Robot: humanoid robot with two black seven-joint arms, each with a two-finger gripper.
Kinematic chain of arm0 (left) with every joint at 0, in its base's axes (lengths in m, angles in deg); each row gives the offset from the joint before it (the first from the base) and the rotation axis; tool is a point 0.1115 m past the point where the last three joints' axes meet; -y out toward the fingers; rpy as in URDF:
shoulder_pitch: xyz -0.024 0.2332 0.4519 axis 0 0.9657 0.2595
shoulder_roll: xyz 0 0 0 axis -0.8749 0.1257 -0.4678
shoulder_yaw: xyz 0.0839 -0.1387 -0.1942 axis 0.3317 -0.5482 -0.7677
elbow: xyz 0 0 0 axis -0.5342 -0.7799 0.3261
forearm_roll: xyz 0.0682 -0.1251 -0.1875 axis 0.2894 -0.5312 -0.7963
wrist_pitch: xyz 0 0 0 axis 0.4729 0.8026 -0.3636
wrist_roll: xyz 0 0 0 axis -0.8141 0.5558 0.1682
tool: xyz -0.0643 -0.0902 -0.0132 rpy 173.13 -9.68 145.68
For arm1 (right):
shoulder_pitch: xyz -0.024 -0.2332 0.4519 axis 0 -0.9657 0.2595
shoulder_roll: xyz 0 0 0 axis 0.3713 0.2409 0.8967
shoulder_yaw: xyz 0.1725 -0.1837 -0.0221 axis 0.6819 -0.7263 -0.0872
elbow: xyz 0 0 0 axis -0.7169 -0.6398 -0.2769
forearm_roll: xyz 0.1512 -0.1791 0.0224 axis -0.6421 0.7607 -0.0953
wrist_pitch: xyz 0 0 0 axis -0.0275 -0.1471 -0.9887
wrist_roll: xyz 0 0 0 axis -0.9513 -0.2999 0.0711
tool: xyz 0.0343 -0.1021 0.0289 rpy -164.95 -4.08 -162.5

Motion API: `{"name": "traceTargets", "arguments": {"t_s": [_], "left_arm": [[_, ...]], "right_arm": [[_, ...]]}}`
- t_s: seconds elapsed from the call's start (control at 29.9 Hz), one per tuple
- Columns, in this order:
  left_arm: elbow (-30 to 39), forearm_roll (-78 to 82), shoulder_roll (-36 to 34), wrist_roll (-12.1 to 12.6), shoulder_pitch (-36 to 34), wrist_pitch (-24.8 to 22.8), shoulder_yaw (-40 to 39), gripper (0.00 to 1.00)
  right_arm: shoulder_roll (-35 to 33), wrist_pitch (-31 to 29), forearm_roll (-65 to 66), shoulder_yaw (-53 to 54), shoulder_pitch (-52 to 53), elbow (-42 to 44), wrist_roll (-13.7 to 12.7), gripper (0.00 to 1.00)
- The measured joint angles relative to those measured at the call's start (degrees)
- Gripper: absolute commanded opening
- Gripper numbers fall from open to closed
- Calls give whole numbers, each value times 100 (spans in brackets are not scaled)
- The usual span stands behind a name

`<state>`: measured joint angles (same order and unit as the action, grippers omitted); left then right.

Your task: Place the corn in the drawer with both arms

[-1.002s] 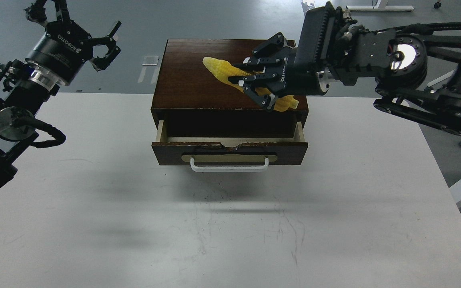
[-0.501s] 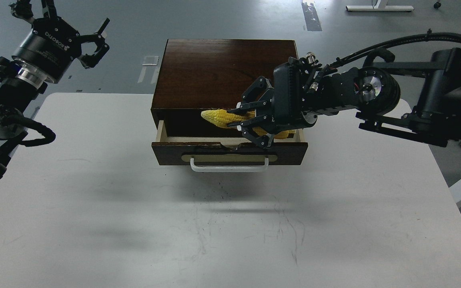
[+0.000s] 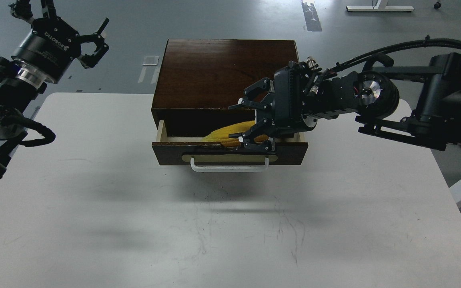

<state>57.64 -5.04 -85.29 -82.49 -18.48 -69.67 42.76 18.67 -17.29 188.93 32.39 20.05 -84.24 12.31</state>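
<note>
Corn is seen lying inside the open drawer, blurred into a yellow streak, with its tapered end pointing toward nine o'clock and its other end hidden behind the right gripper. That gripper is held just over the drawer's opening, at about three o'clock from the visible part of the cob, and its fingers are spread wide, one upper finger raised above the cabinet's front edge and a lower finger set close to the drawer's front panel; nothing is gripped between them. Whether the lower finger touches the cob cannot be told. The right arm is brought in from three o'clock, nearly level, with a black cable looped over it. The drawer is pulled partly out of the dark brown cabinet, which stands at the twelve o'clock side of the white table; a white bar handle is mounted on the drawer's front. The left gripper is held well apart at ten o'clock, beyond the table's far left corner, its fingers opened wide and empty.
</note>
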Motion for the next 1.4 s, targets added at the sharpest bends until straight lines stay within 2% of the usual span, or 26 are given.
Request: {"name": "traceTargets", "arguments": {"t_s": [0.03,0.1,0.2,0.57,0.84,1.07,1.2,1.4], "left_arm": [[0,-2,0,-1,0,0,0,98],[0,-4,1,-1,-7,0,0,98],[0,-5,0,-1,-18,0,-1,98],[2,-5,14,15,-34,0,-1,98],[-66,-15,80,-58,-56,0,-53,98],[-398,-19,128,-43,-218,0,-78,98],[-461,-21,282,-20,-235,0,-82,98],[-711,-26,507,0,-258,0,-95,98]], "right_arm": [[-16,4,-11,21,17,14,-2,78],[-38,15,-65,94,48,47,-4,96],[-194,18,-588,456,75,138,-10,100],[-1093,-40,-4657,1011,123,706,-63,100],[-1341,-103,-7920,1434,65,1745,-63,100],[-1663,-696,-9961,1667,-129,2622,-58,100],[-1716,-956,-11293,1977,-567,2993,-71,100],[-1724,-1653,-13233,2774,-1593,3228,-143,100]]}}
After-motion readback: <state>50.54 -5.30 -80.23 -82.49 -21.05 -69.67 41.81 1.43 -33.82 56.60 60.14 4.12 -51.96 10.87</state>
